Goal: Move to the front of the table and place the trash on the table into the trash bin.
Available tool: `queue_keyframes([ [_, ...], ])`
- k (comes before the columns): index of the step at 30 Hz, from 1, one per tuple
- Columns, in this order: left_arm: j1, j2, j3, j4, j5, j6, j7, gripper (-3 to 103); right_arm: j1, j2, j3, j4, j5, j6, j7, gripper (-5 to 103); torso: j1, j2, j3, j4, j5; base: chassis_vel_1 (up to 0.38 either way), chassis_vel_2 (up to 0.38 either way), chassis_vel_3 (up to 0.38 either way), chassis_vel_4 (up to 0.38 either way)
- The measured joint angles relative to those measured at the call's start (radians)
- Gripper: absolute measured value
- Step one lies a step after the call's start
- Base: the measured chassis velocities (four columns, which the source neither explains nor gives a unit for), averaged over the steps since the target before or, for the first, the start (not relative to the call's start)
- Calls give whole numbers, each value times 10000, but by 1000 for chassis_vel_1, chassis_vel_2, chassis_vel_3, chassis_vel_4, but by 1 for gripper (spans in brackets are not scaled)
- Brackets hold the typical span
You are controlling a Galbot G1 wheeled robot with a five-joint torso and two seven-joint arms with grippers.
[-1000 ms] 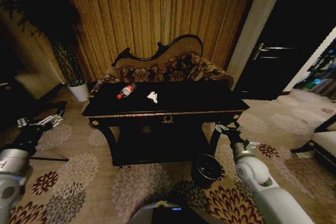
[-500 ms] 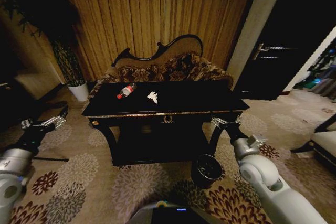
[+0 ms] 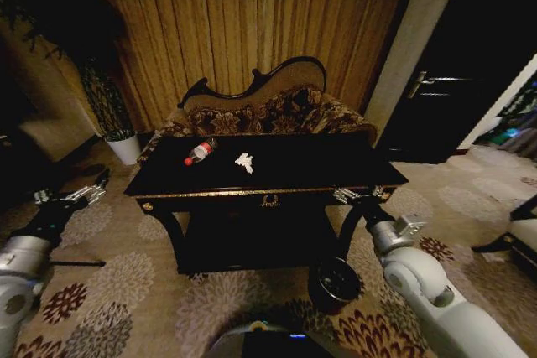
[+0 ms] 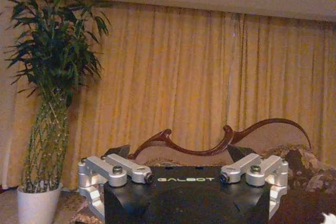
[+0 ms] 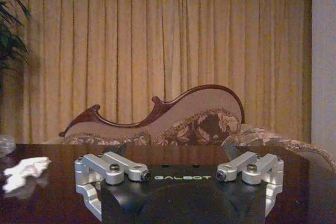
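Item: counter [image 3: 336, 165], glossy black with gold trim, square in front of me, the floral sofa [image 3: 277, 111] behind it.

Item: bottle [image 3: 199, 152], clear with red label and cap, lying on its side on the left part of the counter top, long axis slanting from front-left to back-right, cap end toward me. Beside it, slightly right and apart, crumpled paper [image 3: 244, 161].

Item: trash bin [image 3: 334, 282], dark, on the carpet by the counter's front right leg, just below my right arm.

Item: left claw [image 3: 71, 196], held low off the counter's left end, well apart from the litter; its fingers stand open. Item: right claw [image 3: 352, 196], at the front right corner of the counter, raised above its edge; fingers likewise open.

Judgement: both pieces lie left of centre (the paper nearer the middle), so my left arm looks the nearer for the bottle, reaching forward and rightward.
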State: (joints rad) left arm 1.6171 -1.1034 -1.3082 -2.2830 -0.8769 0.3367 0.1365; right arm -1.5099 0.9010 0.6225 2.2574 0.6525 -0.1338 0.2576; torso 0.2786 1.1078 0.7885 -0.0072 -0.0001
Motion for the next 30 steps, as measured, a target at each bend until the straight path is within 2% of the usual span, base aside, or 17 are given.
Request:
queue_keyframes([
  [10,79,-33,-55,-31,5,-75,12,100,-109,38,-49,63,-197,-51,44,100,4,-2,1,1,0,-157,161,163,-150],
  [18,202,-152,-143,-186,-8,-105,21,100,-192,-250,-381,450,1,-534,134,100,-8,5,-5,1,0,-5,4,7,-4],
  [22,223,-262,-157,-303,15,-107,20,100,-63,-692,-642,628,607,-796,349,100,-8,5,-5,1,1,0,0,0,0],
  [24,177,-433,-158,-384,143,-96,28,100,188,-1290,-721,693,1122,-973,387,100,-3,1,-2,-1,2,0,0,0,0],
  [25,177,-433,-158,-384,143,-96,28,100,188,-1290,-721,693,1122,-973,387,100,-3,1,-2,-1,2,0,0,0,0],
  [28,161,-727,-112,-488,307,-70,32,100,722,-2139,-831,927,2299,-1376,699,100,-2,0,-1,1,1,0,0,0,0],
  [30,177,-811,-92,-519,361,-67,33,100,909,-2391,-876,961,2645,-1456,797,100,-2,1,-2,2,0,0,0,0,0],
])
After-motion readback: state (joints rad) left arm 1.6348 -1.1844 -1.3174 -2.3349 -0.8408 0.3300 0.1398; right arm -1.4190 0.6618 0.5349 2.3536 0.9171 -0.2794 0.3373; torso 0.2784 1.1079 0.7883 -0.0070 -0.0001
